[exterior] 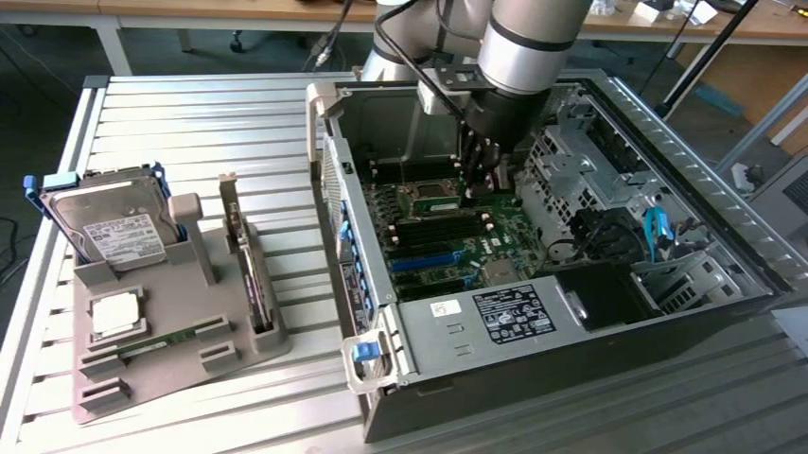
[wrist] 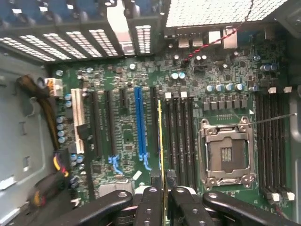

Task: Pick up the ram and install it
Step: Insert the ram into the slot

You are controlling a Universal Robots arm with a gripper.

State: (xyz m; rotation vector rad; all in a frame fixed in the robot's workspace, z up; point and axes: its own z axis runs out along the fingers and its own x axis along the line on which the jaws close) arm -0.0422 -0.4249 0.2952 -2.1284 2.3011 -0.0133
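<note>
Wrist view — ram (wrist: 161,136) edge-on in hand (wrist: 163,183)

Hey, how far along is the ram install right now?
Pickup looks done: the gripper holds the ram edge-on inside the computer case. In hand: it hangs over the memory slots beside the empty CPU socket. Left: seating it; no slot looks filled.

Ram (wrist: 160,141) is seen edge-on in the wrist view, clamped in the pincer (wrist: 162,181). Its chips are hidden and its held end is masked by the fingers (wrist: 151,202). Pincer body is cut off by the frame edge. Slot contact cannot be told. Arm (exterior: 531,43) is cropped at the exterior view's top. Power-supply label (exterior: 514,315) text is too small to be read.
</note>
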